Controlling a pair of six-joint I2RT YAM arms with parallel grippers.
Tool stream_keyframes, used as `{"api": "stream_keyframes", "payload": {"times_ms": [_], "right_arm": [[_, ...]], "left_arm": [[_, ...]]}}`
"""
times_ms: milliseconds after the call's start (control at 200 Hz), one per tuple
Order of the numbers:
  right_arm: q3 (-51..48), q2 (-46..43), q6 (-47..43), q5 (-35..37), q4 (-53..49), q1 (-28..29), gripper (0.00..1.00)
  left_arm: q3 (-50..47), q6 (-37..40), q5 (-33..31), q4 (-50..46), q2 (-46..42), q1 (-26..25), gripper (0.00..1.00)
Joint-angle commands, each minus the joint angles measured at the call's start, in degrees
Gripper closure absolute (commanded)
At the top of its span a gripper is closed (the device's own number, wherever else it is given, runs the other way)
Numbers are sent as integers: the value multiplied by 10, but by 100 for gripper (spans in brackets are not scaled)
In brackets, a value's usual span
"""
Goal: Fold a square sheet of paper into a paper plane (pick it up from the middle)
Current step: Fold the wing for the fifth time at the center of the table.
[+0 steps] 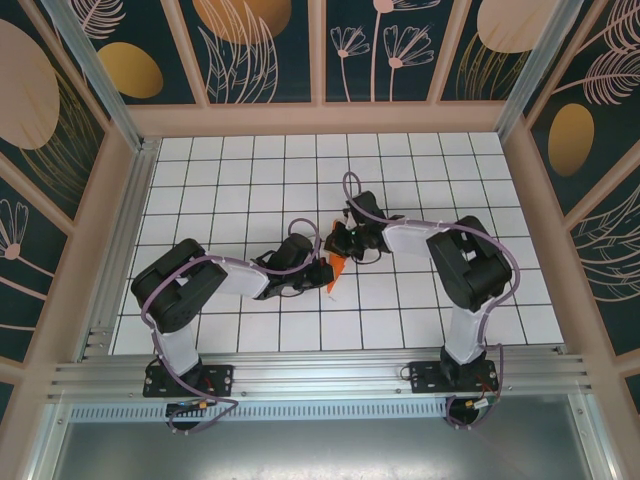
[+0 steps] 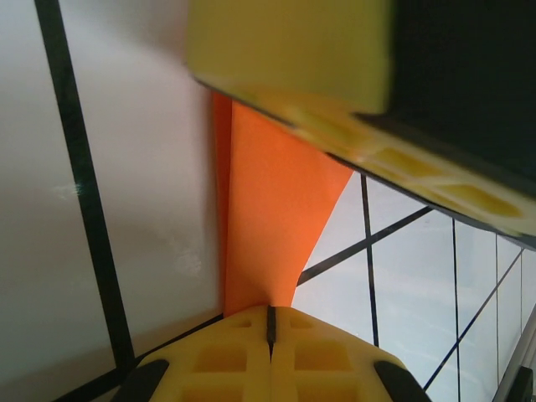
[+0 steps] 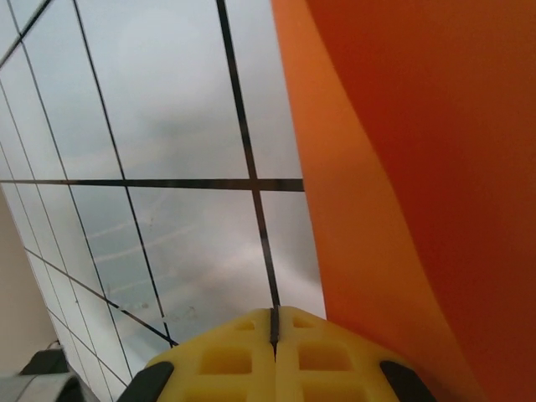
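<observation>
Covering paper plane (image 2: 268,209) end: right hand (image 3: 273,320)

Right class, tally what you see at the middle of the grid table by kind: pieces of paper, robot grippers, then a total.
Pieces of orange paper: 1
Grippers: 2, the left gripper and the right gripper
Total: 3

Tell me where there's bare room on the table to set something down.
Bare: the far rows of the table along the back wall, and the near strip between the arm bases. Crowded: the middle, where both arms meet at the orange paper.
</observation>
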Motion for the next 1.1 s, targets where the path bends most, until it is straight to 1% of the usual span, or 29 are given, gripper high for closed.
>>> {"api": "stream_keyframes", "payload": {"times_ms": [0, 200, 220, 430, 681, 891, 1096], "right_arm": [[21, 19, -18, -21, -5, -5, 100], [56, 52, -44, 0, -10, -14, 100], [60, 55, -46, 1, -10, -29, 100], [97, 98, -63, 20, -6, -54, 100], [127, 130, -76, 24, 1, -74, 100], [145, 141, -83, 29, 10, -93, 100], [183, 155, -95, 22, 5, -107, 100]], "left_arm": [[-17, 11, 12, -37, 23, 0, 100], [-25, 10, 26, -39, 27, 0, 100], [-25, 11, 27, -39, 28, 0, 100], [-27, 14, 35, -45, 36, 0, 100], [-27, 20, 34, -55, 43, -2, 100], [-31, 22, 34, -56, 48, -5, 100], [-30, 24, 33, -59, 50, -6, 100]]}}
